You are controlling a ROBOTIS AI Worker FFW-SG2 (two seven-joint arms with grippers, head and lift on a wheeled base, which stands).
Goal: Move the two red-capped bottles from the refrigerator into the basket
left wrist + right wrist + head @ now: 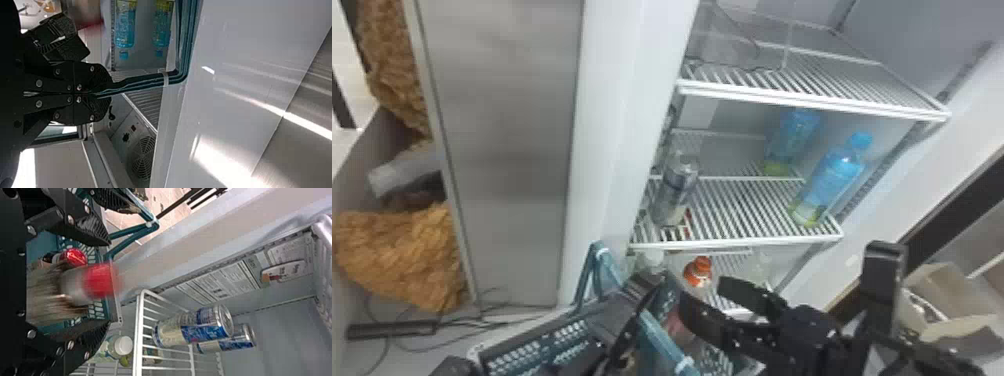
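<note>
In the head view my left gripper (629,335) is over the teal basket (532,348), and my right gripper (702,292) stands at its right side by the refrigerator. The left wrist view has the left gripper (103,94) shut on the basket's handle (150,81). Seen from its wrist, the right gripper (109,284) is open, fingers wide apart, with a blurred red-capped bottle (100,281) between them, not pinched, over the basket (43,243). A second red cap (74,257) lies in the basket. The first bottle's blurred cap (92,25) is near the right gripper.
Two blue bottles (832,175) and two cans (676,190) stand on the middle refrigerator shelf (742,245). Below are an orange-capped bottle (699,272) and a white-capped bottle (119,346). The refrigerator's left frame (612,150) rises behind the basket.
</note>
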